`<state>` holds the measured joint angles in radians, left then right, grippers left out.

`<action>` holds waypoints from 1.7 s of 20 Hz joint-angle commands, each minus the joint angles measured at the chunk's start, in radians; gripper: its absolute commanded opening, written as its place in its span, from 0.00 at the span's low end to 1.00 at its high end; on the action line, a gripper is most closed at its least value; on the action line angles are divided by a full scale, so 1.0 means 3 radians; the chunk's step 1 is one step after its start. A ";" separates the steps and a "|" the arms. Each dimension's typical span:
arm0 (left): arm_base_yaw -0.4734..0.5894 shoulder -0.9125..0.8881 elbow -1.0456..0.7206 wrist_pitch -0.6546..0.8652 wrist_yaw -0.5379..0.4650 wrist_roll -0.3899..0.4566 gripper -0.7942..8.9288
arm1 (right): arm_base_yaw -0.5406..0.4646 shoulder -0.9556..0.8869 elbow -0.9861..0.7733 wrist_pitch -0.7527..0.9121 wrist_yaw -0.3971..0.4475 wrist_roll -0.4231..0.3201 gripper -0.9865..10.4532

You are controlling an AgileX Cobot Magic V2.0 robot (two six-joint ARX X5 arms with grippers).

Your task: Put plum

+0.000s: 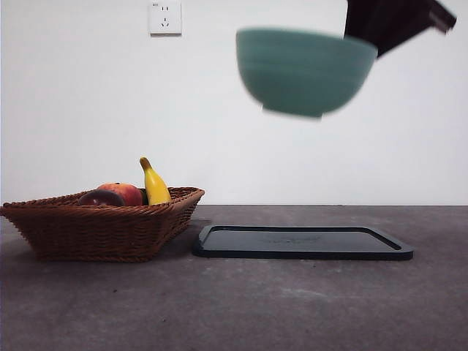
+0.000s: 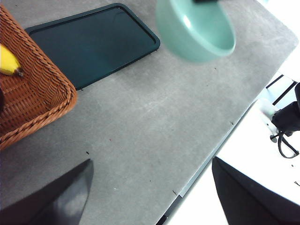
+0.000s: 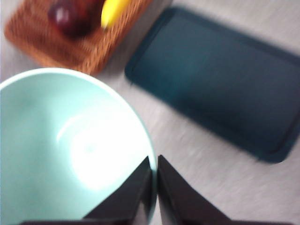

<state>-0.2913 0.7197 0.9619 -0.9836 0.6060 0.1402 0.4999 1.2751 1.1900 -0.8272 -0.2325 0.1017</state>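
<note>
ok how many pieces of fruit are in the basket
4 show in the basket: a banana standing up, a red fruit beside it, the dark plum in front, and a dark piece between the red fruit and the banana. More may be hidden below the rim.

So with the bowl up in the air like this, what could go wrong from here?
The right gripper pinches only the rim of the green bowl, held high above the table; it could slip or swing and drop onto the dark tray. The plum lies in the wicker basket beside the banana, crowding any grasp.

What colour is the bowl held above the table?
Pale mint green, the round bowl pinched at its rim by the right gripper; clearest in the front view.
</note>
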 commanded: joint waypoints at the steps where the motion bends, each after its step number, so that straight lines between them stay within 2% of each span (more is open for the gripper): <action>1: -0.0013 0.0018 0.0041 0.0036 0.0020 0.0027 0.50 | 0.0097 0.0034 -0.0263 0.0242 0.0001 0.0069 0.09; 5: -0.0013 0.0018 0.0041 0.0036 0.0020 0.0027 0.50 | 0.0209 0.0057 -0.0776 0.0689 0.0008 0.0174 0.09; 9: -0.0013 0.0018 0.0041 0.0036 0.0022 0.0025 0.50 | 0.0230 0.0226 -0.1035 0.0891 0.0018 0.0184 0.09; 16: -0.0013 0.0018 0.0041 0.0037 0.0020 0.0027 0.50 | 0.0247 0.0566 -0.1071 0.1021 0.0080 0.0169 0.09; 29: -0.0013 0.0018 0.0041 0.0037 0.0020 0.0028 0.50 | 0.0266 0.0628 -0.1072 0.0908 0.0081 0.0136 0.09; 31: -0.0013 0.0018 0.0041 0.0037 0.0020 0.0028 0.50 | 0.0280 0.0628 -0.1072 0.0909 0.0083 0.0137 0.14; 33: -0.0013 0.0018 0.0041 0.0037 0.0020 0.0028 0.50 | 0.0298 0.0628 -0.1072 0.0910 0.0085 0.0153 0.27; 34: -0.0013 0.0018 0.0041 0.0037 0.0020 0.0028 0.50 | 0.0296 0.0628 -0.1072 0.0910 0.0097 0.0161 0.28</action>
<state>-0.2913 0.7197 0.9619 -0.9836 0.6060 0.1402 0.5808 1.4467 0.8627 -0.5606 -0.2073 0.1463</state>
